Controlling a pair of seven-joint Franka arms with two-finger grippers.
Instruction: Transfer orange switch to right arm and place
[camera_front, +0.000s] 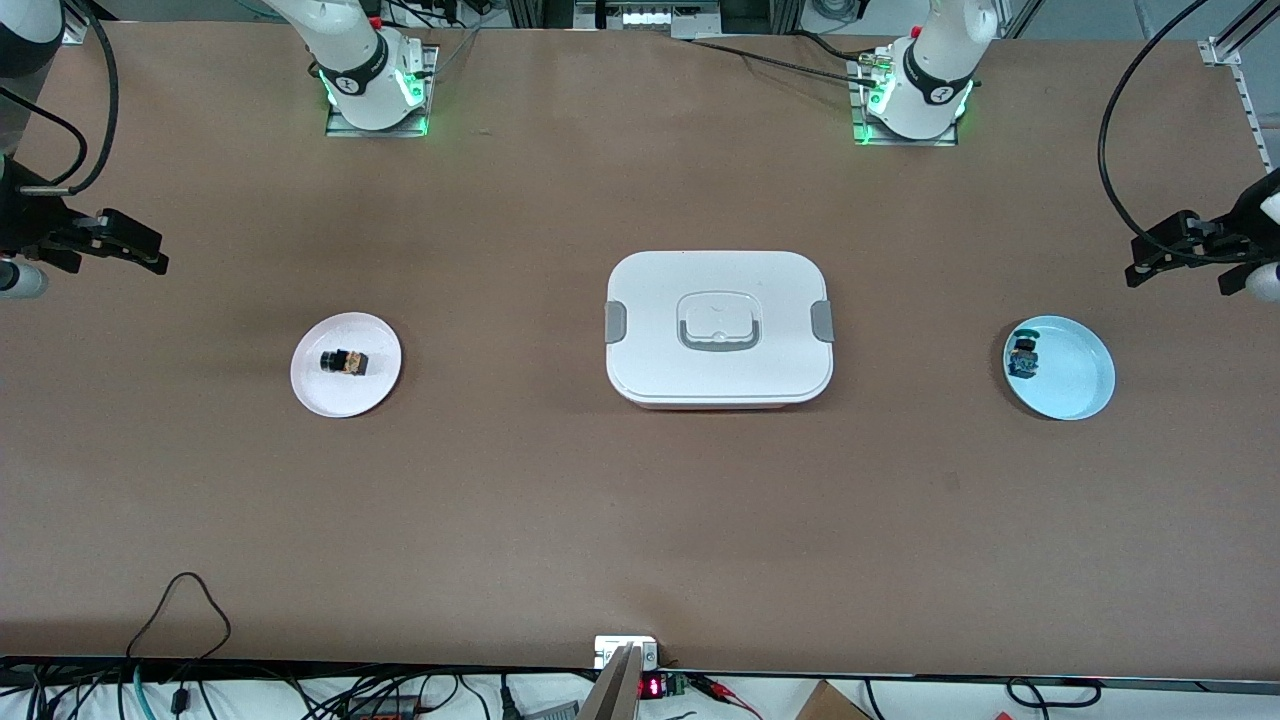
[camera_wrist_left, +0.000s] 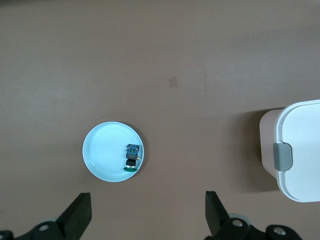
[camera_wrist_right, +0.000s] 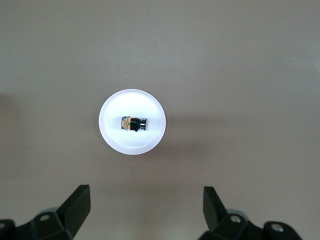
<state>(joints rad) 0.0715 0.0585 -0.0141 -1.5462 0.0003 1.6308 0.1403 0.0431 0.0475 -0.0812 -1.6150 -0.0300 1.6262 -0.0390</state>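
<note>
We see a matt brown table, smooth white plastic box with grey clips, glossy white plate, glossy pale blue plate

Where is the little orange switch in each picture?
Front view: the orange switch lies on the white plate, toward the right arm's end of the table.
Left wrist view: not in it; only the blue-green switch on the blue plate shows.
Right wrist view: mid-picture.
Shared landmark: the white plate, in the front and right wrist views.
</note>
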